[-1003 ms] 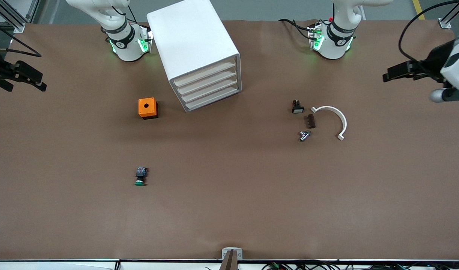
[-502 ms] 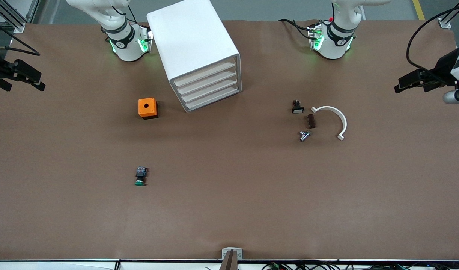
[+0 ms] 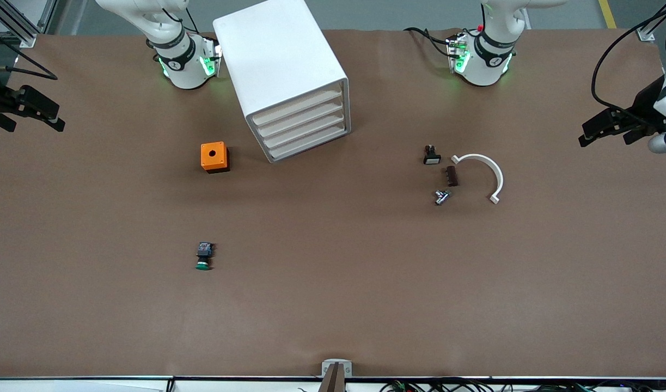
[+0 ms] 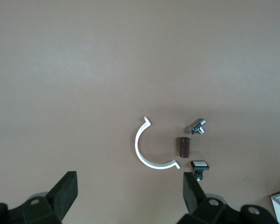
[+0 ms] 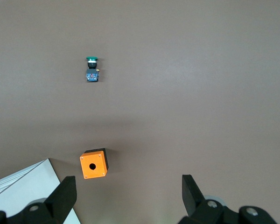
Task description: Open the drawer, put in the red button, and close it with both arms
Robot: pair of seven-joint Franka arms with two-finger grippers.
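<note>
The red button is not in view. The white drawer cabinet [image 3: 281, 60] stands between the arm bases, and all of its drawers [image 3: 303, 128] are shut. Its corner also shows in the right wrist view [image 5: 23, 186]. My left gripper [image 3: 582, 134] hangs open and empty over the left arm's end of the table; its wrist view [image 4: 130, 191] shows bare table between the fingers. My right gripper [image 3: 60, 121] hangs open and empty over the right arm's end of the table, also seen in its wrist view [image 5: 128, 193]. A green-capped switch [image 3: 203, 256] lies on the table, also in the right wrist view [image 5: 91, 69].
An orange box with a hole [image 3: 214, 157] sits beside the cabinet. Toward the left arm's end lie a white curved bracket [image 3: 488, 169], a brown cylinder [image 3: 451, 176], a metal fitting [image 3: 441, 196] and a small black white-faced switch [image 3: 432, 155].
My left gripper has drawn back toward the left arm's end of the table and a little lower in the front view. The right gripper has barely moved.
</note>
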